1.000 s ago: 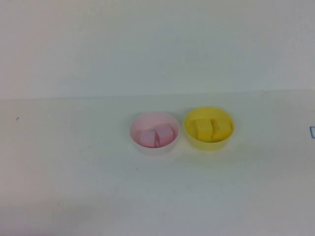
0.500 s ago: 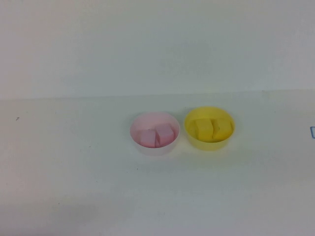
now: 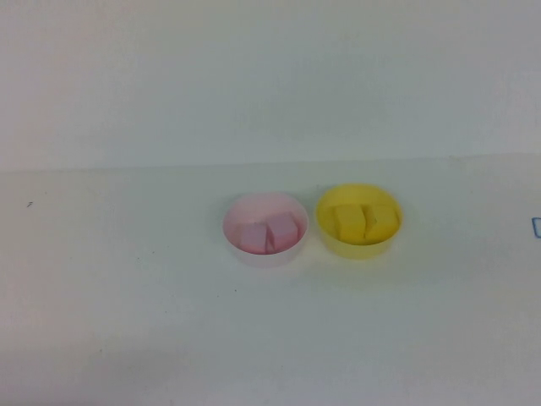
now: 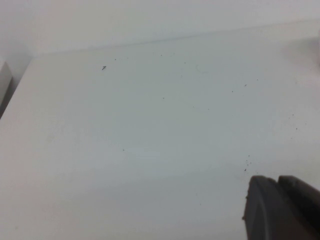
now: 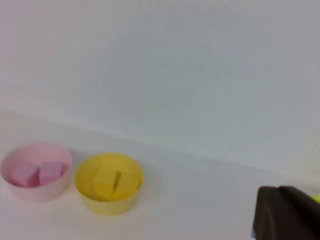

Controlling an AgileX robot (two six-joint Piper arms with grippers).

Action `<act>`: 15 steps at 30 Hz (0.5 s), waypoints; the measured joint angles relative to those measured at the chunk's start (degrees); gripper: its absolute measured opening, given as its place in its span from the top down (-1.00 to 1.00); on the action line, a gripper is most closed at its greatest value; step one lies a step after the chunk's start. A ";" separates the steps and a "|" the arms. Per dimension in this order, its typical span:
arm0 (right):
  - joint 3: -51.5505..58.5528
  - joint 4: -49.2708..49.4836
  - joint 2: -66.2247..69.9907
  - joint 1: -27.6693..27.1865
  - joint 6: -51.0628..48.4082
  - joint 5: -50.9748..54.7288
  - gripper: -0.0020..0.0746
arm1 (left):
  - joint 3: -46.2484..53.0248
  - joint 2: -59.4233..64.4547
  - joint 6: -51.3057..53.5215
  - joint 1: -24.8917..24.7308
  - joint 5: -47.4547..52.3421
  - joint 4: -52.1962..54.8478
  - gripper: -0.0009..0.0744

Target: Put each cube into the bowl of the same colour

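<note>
Cubes sit sorted by colour. Two pink cubes (image 3: 266,233) lie side by side, touching, inside the pink bowl (image 3: 265,203), and two yellow cubes (image 3: 363,222) lie side by side, touching, inside the yellow bowl (image 3: 358,248). Taking the pink bowl as landmark on the white table (image 3: 127,279), the yellow bowl stands just beside it on the robot's right, the rims close with a thin gap between them. Both bowls stand upright, a little nearer than the table's far edge, where a pale wall (image 3: 270,76) rises.

Neither arm shows in the high view. The left gripper (image 4: 282,210) shows only as a dark tip at the corner of the left wrist view, over bare table with a few small dark specks (image 4: 104,68); whether its claw is apart or together cannot be told. That view catches no bowl.

The right gripper (image 5: 287,212) likewise shows only as a dark tip at the corner of the right wrist view, well apart from both bowls; the state of its claw cannot be told. In that view the pink bowl (image 5: 37,192) and yellow bowl (image 5: 107,205) stand next to each other with the pink cubes (image 5: 37,175) and yellow cubes (image 5: 116,183) inside. A small blue mark (image 3: 536,227) lies at the table's right edge, well to the right of the yellow bowl.
</note>
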 joint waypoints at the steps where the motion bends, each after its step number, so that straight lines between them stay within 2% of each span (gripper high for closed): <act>1: 2.55 2.58 -1.44 -1.50 0.00 -2.77 0.95 | 0.00 0.00 0.00 0.00 0.00 0.00 0.98; 4: 10.49 8.57 -5.73 -6.46 0.00 -7.31 0.95 | 0.00 0.00 0.00 0.00 0.00 0.00 0.98; 10: 23.71 14.19 -14.49 -15.50 0.00 -11.36 0.95 | 0.00 0.00 0.00 0.00 0.00 0.00 0.98; 15: 32.41 15.34 -20.89 -18.58 0.00 -17.95 0.95 | 0.00 0.00 0.00 0.00 0.00 0.00 0.98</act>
